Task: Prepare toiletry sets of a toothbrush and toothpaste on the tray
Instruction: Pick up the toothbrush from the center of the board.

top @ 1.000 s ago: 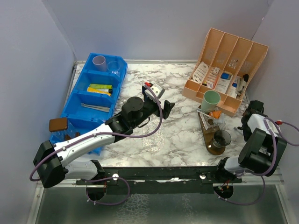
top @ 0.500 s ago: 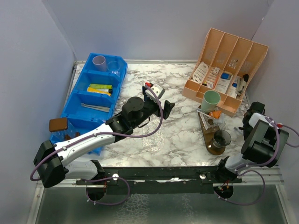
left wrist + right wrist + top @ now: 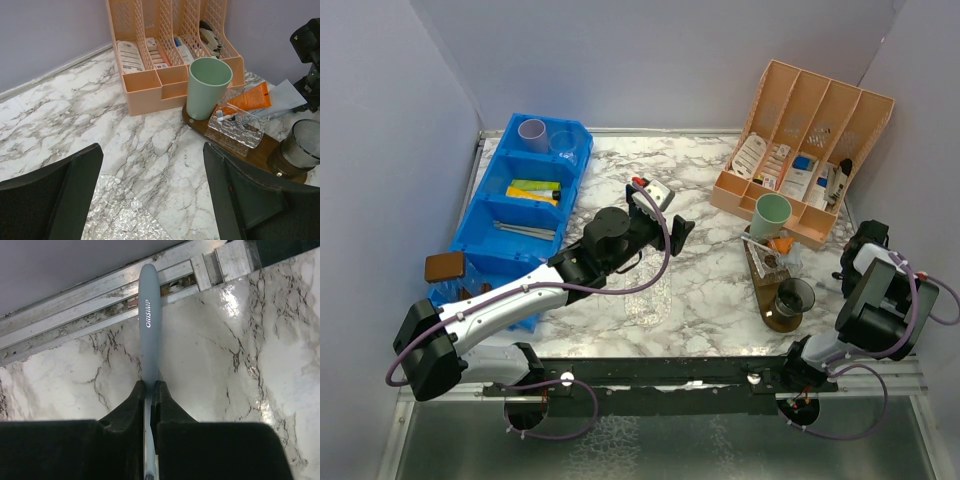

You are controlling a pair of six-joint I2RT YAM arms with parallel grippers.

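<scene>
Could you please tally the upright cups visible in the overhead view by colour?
Mint green cup: 1
Smoky dark cup: 1
Lilac cup: 1
Clear cup: 1
Total: 4

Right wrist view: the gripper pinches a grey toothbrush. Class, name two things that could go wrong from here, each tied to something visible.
1. The right gripper holds the toothbrush by a narrow pinch, long handle sticking out; it may swivel or slip.
2. The tray is crowded; lowering the brush into the smoky cup could tip it or knock the mint green cup.
</scene>
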